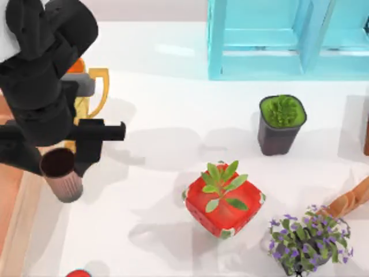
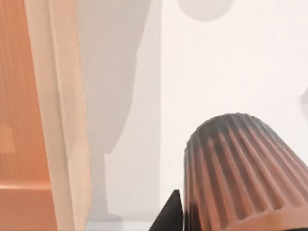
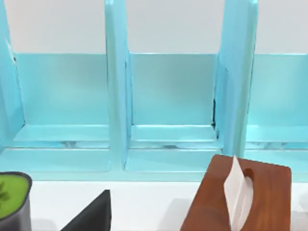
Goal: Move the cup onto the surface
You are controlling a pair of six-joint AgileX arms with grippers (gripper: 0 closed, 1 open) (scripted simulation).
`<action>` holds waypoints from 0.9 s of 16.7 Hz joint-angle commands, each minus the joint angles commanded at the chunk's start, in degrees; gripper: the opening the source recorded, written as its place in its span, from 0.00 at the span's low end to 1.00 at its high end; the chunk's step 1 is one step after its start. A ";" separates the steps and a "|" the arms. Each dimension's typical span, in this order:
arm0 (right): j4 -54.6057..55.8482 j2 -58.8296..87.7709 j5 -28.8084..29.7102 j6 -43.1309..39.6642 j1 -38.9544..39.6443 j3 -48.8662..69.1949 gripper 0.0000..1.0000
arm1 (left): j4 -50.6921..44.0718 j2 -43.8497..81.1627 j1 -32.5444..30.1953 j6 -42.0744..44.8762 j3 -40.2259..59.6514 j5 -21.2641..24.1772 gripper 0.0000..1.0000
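Near the left edge of the bench (image 1: 173, 69), left gripper (image 1: 68, 164) closed on the cup (image 1: 62, 176), dark fingers pinching it close to the rim. Cup upright, dark brown inside facing up, ribbed pinkish-brown sides tapering down toward the white surface just inside the pale raised edge (image 1: 26, 213). Whether its base touches the surface or hangs just above: cannot tell. In the left wrist view, ribbed cup wall (image 2: 240, 168) close up, one dark finger (image 2: 168, 216) against its side, white surface beyond and brown wood past the raised edge.

Behind the left arm, toward the far left corner, a gold trophy (image 1: 95, 92), partly hidden. Along the far edge, right of middle, a turquoise frame (image 1: 288, 37). In front of it, a dark pot (image 1: 279, 127) with a green plant. Near the middle, closer to the near edge, a red pot (image 1: 225, 205) with a leafy sprig; at the near right corner, a purple-flowered plant (image 1: 308, 242).

Right gripper (image 3: 91, 216): one dark finger seen in the right wrist view, facing the frame (image 3: 168, 110), beside the dark pot (image 3: 12, 202) and a brown wooden box (image 3: 240, 197) with a white slip; openness cannot be told.
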 joint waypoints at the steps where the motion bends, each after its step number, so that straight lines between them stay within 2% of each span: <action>1: 0.00 0.00 0.00 0.00 0.00 0.00 1.00 | -0.05 0.16 -3.59 -3.59 0.19 -0.01 0.00; 6: 0.00 0.00 0.00 0.00 0.00 0.00 1.00 | 0.20 0.34 -21.31 -21.32 0.60 -0.06 0.00; 8: 0.00 0.00 0.00 0.00 0.00 0.00 1.00 | 0.40 0.25 -26.08 -26.10 0.61 -0.07 0.00; 10: 0.00 0.00 0.00 0.00 0.00 0.00 1.00 | 0.78 -0.13 -28.61 -28.63 0.33 -0.08 0.00; 15: 0.00 0.00 0.00 0.00 0.00 0.00 1.00 | 0.85 -0.13 -28.76 -28.85 0.23 -0.07 0.00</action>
